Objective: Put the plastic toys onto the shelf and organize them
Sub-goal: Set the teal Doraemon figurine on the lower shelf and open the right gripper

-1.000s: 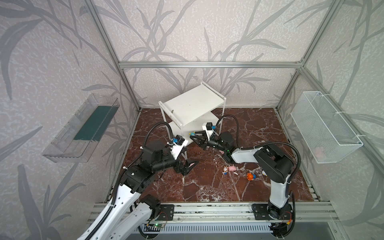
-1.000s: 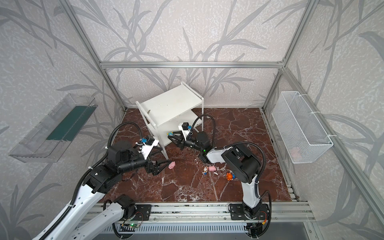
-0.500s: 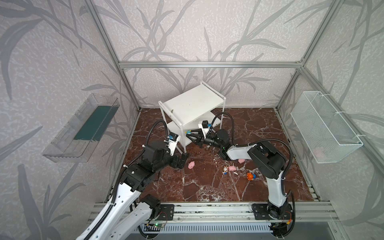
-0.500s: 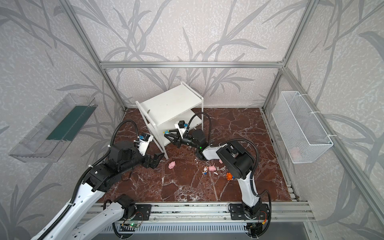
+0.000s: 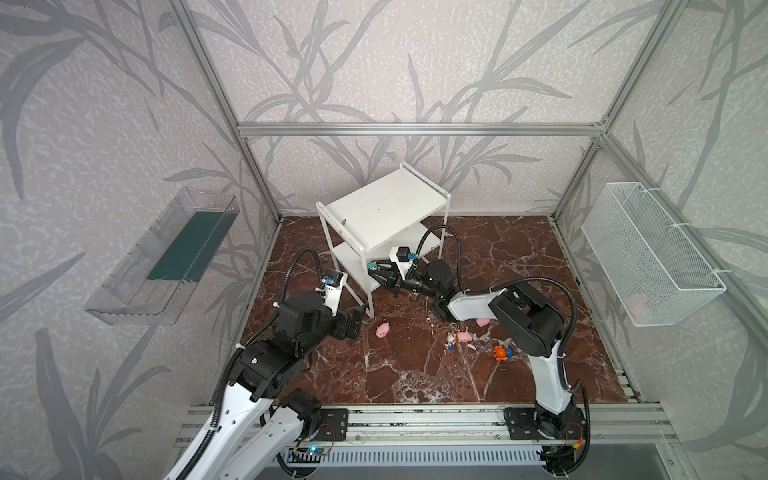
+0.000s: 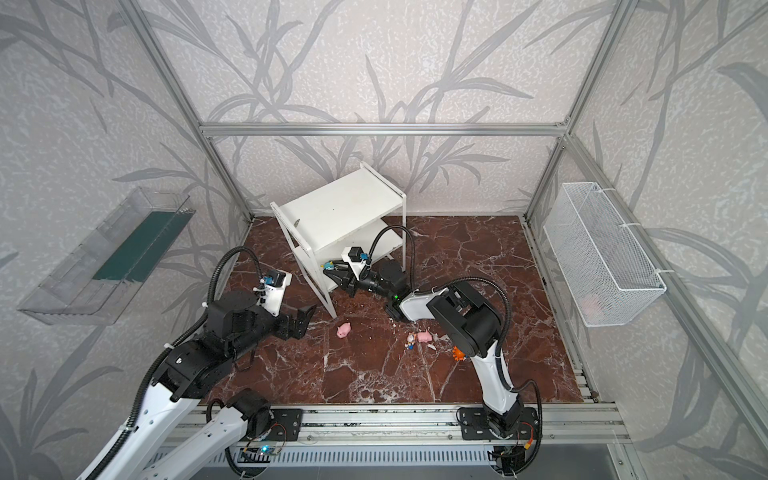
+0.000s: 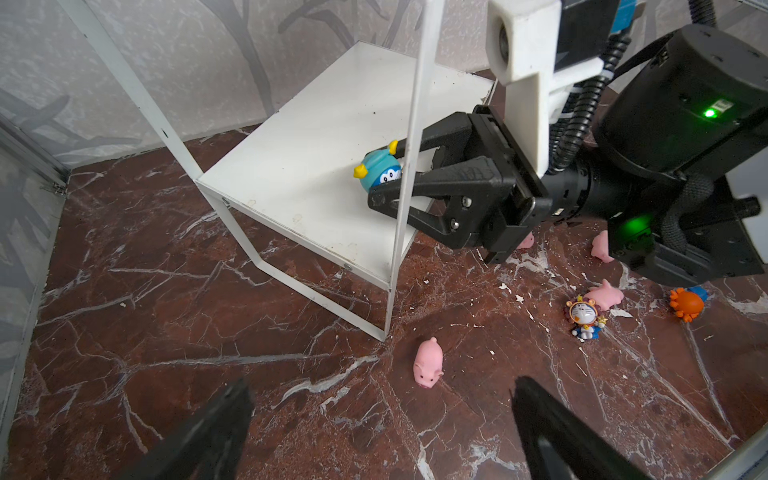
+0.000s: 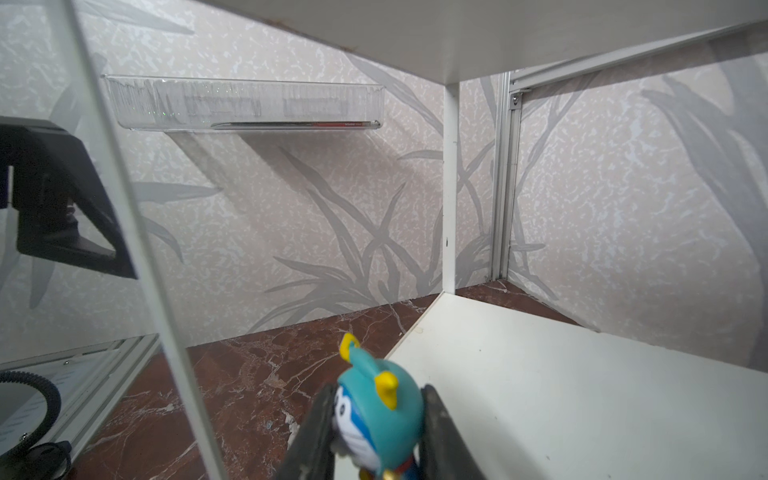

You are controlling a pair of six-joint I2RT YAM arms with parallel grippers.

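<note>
Left wrist view suggests little is done — the white two-tier shelf [image 7: 299,166], standing far-middle, shows a bare lower board. Over that board's near-right side the right end effector [image 7: 386,176] pinches a teal-blue cartoon figurine [image 7: 374,170] with yellow trim, not yet set down. Spread wide and empty, the left end effector [image 7: 382,386] hovers near-left. Pink pigs [image 7: 428,363] and two figurines [image 7: 584,316] lie on the marble surface [image 7: 166,332] — near and right of the shelf.

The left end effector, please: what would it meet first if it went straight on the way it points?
Probably the nearest pink pig, with the shelf leg just beyond; the left end effector rides well above the marble.
</note>
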